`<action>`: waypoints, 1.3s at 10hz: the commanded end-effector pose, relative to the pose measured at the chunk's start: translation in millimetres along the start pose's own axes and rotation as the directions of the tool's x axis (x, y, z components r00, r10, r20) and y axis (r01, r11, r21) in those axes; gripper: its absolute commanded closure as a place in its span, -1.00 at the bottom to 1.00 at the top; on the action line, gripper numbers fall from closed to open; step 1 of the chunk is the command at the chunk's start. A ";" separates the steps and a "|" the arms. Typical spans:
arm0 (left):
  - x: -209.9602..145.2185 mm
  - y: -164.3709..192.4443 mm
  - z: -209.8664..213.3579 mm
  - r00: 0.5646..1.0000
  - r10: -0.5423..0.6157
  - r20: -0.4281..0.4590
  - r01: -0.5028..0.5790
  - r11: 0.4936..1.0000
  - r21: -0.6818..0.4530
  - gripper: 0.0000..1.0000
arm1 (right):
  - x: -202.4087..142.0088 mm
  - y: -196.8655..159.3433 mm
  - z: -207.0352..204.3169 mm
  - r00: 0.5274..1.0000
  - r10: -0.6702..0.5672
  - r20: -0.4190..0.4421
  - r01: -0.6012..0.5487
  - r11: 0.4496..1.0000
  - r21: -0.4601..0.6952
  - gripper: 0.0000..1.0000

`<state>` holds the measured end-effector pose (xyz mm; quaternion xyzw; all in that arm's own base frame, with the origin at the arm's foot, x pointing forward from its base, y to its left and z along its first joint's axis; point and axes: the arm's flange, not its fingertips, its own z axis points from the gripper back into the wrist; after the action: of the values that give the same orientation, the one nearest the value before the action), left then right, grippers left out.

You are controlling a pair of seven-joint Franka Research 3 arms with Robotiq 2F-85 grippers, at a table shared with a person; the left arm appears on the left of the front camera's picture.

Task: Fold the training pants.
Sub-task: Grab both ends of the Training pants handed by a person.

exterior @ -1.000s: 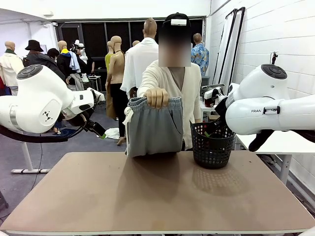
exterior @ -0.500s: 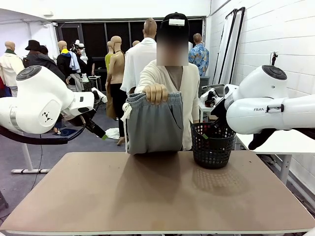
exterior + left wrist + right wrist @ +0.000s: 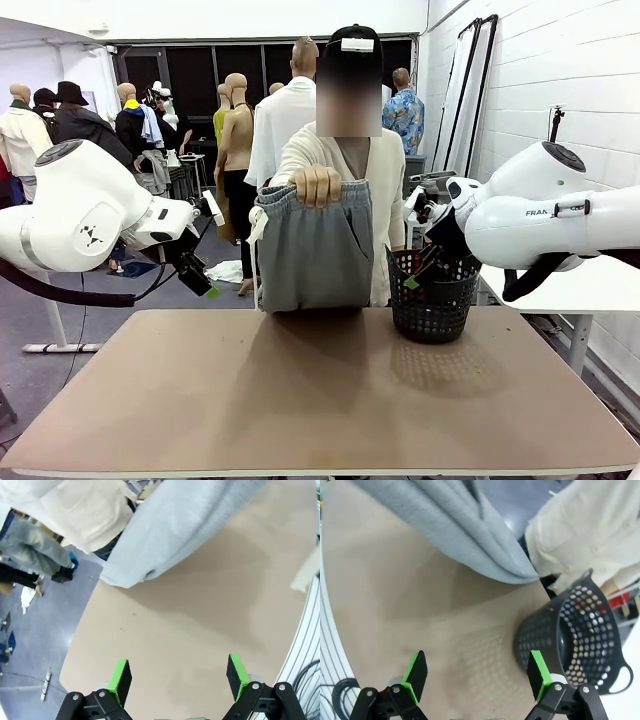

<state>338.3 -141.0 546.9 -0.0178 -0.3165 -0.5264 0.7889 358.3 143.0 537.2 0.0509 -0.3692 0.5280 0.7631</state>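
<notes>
The training pants (image 3: pixel 315 250) are held up over the far middle of the table (image 3: pixel 320 400) by a person's hand (image 3: pixel 318 185). That grip on the waistband is made out from the front, while the hanging bottom edge is caught by the wrist cams. A black basket (image 3: pixel 580 630) is parked just right. Waistband up, long axis vertical. Left gripper (image 3: pixel 177 666) and right gripper (image 3: pixel 477 660) are spread wide, nothing held.

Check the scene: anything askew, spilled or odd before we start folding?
Nothing stands out. The training pants hang from the person's hand at the far edge of the table, not yet laid down. The black basket stands upright at the far right. The left gripper and right gripper are open, empty.
</notes>
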 end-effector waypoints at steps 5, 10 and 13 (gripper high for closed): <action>0.0 0.0 0.0 1.000 0.000 0.000 0.000 1.000 0.000 -1.00 | -1.3 0.5 -2.3 1.000 0.025 0.010 -0.025 0.999 0.024 -1.00; -0.9 9.9 -16.2 0.944 -0.260 0.205 0.284 0.954 -0.097 -1.00 | -2.7 -18.5 -20.9 0.978 0.123 0.166 -0.144 0.982 0.120 -1.00; -0.1 13.6 -24.9 0.911 -0.334 0.243 0.365 0.926 -0.092 -1.00 | -0.2 -19.4 -26.8 0.941 0.169 0.294 -0.212 0.970 0.122 -1.00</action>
<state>351.5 -144.1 533.8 -0.0604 -0.3514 -0.6657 0.6556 374.8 146.0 531.2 0.1227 -0.4119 0.6066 0.6688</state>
